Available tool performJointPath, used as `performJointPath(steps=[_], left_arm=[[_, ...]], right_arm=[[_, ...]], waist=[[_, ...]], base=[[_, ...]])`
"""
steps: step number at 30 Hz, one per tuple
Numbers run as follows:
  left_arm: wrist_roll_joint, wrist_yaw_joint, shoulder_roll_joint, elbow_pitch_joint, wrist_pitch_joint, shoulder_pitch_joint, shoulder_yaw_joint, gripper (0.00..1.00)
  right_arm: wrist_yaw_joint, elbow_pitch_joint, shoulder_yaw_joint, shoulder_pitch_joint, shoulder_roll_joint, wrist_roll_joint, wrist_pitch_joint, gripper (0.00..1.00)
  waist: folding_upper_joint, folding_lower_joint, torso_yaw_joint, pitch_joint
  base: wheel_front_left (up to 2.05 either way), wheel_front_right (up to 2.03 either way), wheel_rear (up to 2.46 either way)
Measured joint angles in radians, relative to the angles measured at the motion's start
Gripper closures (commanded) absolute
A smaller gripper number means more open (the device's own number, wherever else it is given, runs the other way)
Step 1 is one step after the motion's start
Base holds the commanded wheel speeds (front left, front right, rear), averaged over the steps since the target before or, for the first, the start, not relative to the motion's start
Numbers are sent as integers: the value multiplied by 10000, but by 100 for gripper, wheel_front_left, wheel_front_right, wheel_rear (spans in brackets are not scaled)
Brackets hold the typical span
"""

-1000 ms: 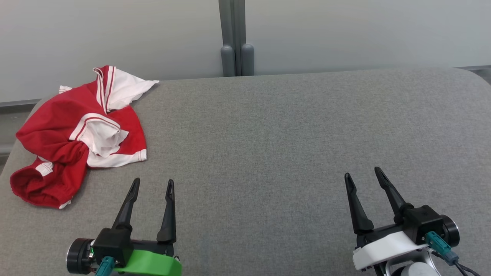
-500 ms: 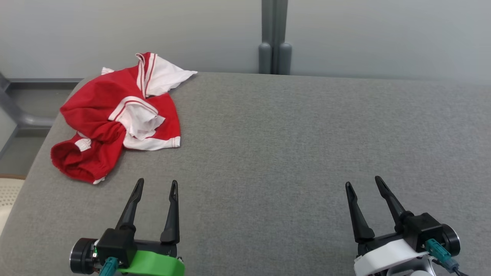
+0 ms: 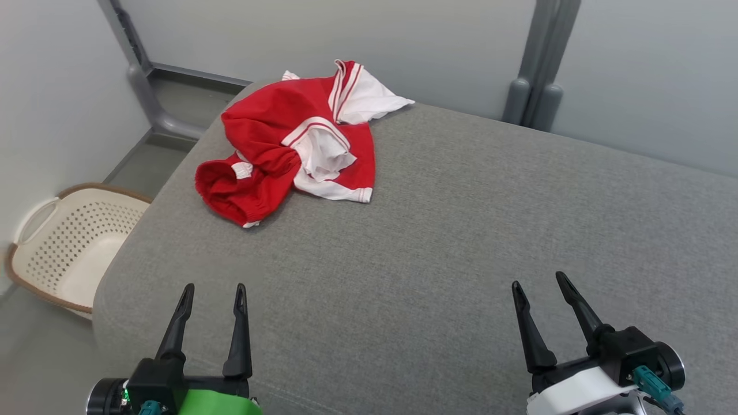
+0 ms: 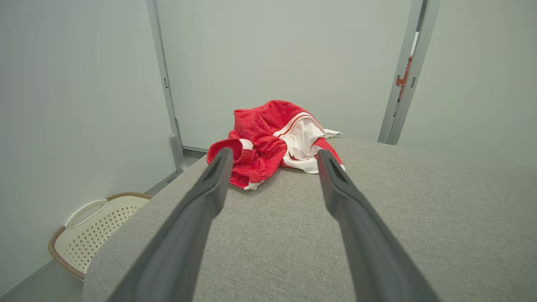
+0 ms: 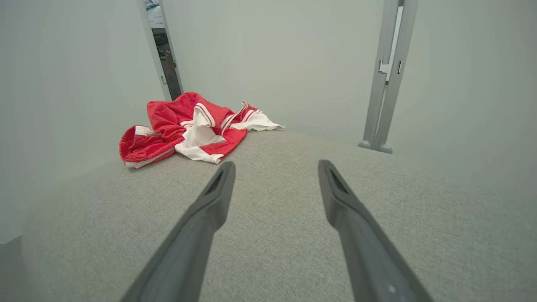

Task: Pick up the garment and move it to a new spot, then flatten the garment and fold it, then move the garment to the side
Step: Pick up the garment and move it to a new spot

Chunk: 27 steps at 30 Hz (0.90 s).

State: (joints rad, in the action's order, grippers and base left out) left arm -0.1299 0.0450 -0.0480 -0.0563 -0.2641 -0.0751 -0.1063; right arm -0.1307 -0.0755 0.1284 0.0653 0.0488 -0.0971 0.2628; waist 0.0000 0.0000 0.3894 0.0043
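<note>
A crumpled red and white garment (image 3: pixel 291 144) lies in a heap near the far left corner of the grey padded table (image 3: pixel 461 230). It also shows in the left wrist view as the garment (image 4: pixel 268 138) and in the right wrist view as the garment (image 5: pixel 188 126). My left gripper (image 3: pixel 213 288) hovers open over the table's near left edge, well short of the cloth, with nothing between its fingers. My right gripper (image 3: pixel 539 279) stands open at the near right, far from the garment. Both point toward the far side.
A cream perforated laundry basket (image 3: pixel 63 248) sits on the floor left of the table; the basket (image 4: pixel 96 226) shows again in the left wrist view. Pale partition walls with grey posts (image 3: pixel 539 63) close off the back and left.
The head camera has swung left, so the garment now sits nearer the picture's middle and the basket and left wall have come into view. Both grippers stay open and hold nothing.
</note>
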Motion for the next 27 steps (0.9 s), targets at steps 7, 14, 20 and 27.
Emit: performJointPath(steps=[7,14,20,27], left_arm=[[4,2,0,77,0,-70,56,0],[-25,-33,0,184,0,-73,77,0],[-138,-138,0,314,0,-54,73,0],[-566,-247,-2,669,-2,781,63,0]], right_arm=[[0,19,92,64,-4,4,0,0],[0,31,90,127,-4,50,0,0],[0,77,77,111,-4,209,0,0],[-2,115,6,-421,-10,602,0,0]], waist=[[0,0,673,-59],[0,0,672,-13],[0,0,607,190],[0,0,479,887]], base=[[0,0,0],[0,0,0],[0,0,0],[0,0,0]])
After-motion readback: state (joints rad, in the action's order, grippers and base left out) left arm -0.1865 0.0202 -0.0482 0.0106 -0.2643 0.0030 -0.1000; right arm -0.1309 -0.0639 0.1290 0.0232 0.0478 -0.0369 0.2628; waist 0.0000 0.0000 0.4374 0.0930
